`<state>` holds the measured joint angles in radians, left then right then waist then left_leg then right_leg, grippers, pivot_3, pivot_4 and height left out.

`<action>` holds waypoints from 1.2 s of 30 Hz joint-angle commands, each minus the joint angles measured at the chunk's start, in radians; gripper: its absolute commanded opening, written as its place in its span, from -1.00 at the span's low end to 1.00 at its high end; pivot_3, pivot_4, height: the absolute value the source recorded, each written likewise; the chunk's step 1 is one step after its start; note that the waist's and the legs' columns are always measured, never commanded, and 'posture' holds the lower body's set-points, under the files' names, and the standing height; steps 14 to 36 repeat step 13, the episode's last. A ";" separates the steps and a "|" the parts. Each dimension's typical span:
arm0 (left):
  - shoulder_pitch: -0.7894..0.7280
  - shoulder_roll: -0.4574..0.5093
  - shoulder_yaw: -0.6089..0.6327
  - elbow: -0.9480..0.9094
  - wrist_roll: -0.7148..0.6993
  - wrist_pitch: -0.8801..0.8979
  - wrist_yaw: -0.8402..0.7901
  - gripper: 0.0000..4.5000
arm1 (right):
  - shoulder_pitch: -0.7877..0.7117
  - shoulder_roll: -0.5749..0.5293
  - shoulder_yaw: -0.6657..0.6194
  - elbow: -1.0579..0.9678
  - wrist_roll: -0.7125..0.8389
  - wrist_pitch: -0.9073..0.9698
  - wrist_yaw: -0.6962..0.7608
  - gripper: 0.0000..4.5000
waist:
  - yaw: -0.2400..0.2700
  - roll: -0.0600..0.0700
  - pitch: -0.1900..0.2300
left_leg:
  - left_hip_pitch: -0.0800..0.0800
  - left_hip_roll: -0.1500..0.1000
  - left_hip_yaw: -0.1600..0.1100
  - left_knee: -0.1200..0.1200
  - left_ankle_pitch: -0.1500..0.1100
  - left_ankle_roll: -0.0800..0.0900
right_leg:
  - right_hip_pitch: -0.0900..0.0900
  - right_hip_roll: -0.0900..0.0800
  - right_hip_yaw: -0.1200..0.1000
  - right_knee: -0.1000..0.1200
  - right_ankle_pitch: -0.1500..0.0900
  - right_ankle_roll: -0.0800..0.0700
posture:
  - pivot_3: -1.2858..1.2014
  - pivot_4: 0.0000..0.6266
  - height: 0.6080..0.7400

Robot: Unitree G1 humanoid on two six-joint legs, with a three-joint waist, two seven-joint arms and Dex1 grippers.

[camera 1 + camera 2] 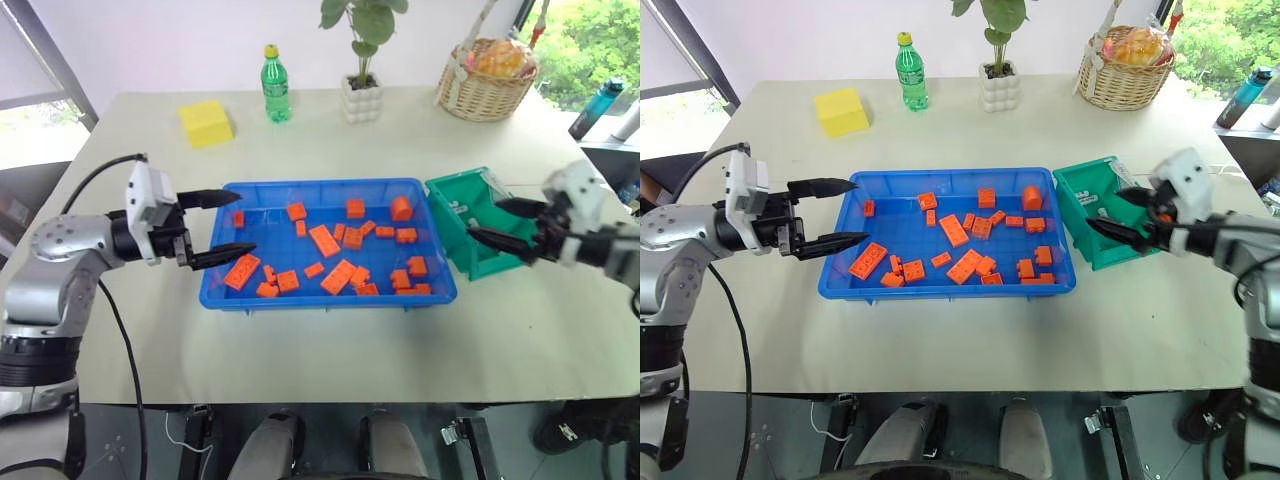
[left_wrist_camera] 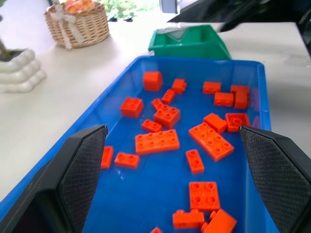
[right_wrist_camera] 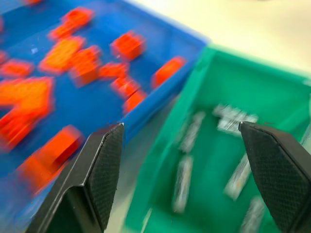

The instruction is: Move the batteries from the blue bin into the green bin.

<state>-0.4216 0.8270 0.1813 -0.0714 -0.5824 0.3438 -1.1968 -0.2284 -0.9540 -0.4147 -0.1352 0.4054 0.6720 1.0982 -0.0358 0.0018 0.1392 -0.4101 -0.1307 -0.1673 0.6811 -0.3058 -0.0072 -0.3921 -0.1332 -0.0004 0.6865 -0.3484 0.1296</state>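
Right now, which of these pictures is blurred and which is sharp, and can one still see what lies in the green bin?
Right wrist view: smeared by motion, yet several batteries show as pale streaks inside the green bin. Left wrist view: sharp on the orange toy bricks in the blue bin, softer toward the wicker basket. Both eye views: evenly lit, with bright daylight at the window.

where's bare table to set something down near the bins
Bare table runs along the near edge before the blue bin; another patch lies behind it, toward the green bottle. Crowded: bricks fill the tray; the green bin holds batteries.
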 commanded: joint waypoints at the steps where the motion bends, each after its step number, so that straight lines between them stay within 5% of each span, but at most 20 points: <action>1: 0.016 0.073 0.096 -0.027 -0.033 0.024 -0.011 1.00 | 0.071 -0.052 -0.140 -0.026 0.076 -0.035 0.095 0.72 | -0.005 0.000 0.000 | 0.000 0.000 0.000 0.000 0.000 0.000 | 0.000 0.000 0.000 0.000 0.000 0.000 | 0.03 -0.52 0.96; 13: 0.130 0.173 0.260 -0.047 -0.080 0.085 -0.019 1.00 | 0.103 -0.093 -0.183 0.097 0.141 -0.096 0.173 0.72 | 0.001 0.000 0.000 | 0.002 0.002 0.001 0.000 0.000 0.000 | 0.003 0.000 0.000 -0.003 0.000 0.000 | 0.03 -0.52 0.96; 36: 0.130 0.173 0.260 -0.047 -0.080 0.085 -0.019 1.00 | 0.103 -0.093 -0.183 0.097 0.141 -0.096 0.173 0.72 | 0.001 0.000 0.000 | 0.002 0.002 0.001 0.000 0.000 0.000 | 0.003 0.000 0.000 -0.003 0.000 0.000 | 0.03 -0.52 0.96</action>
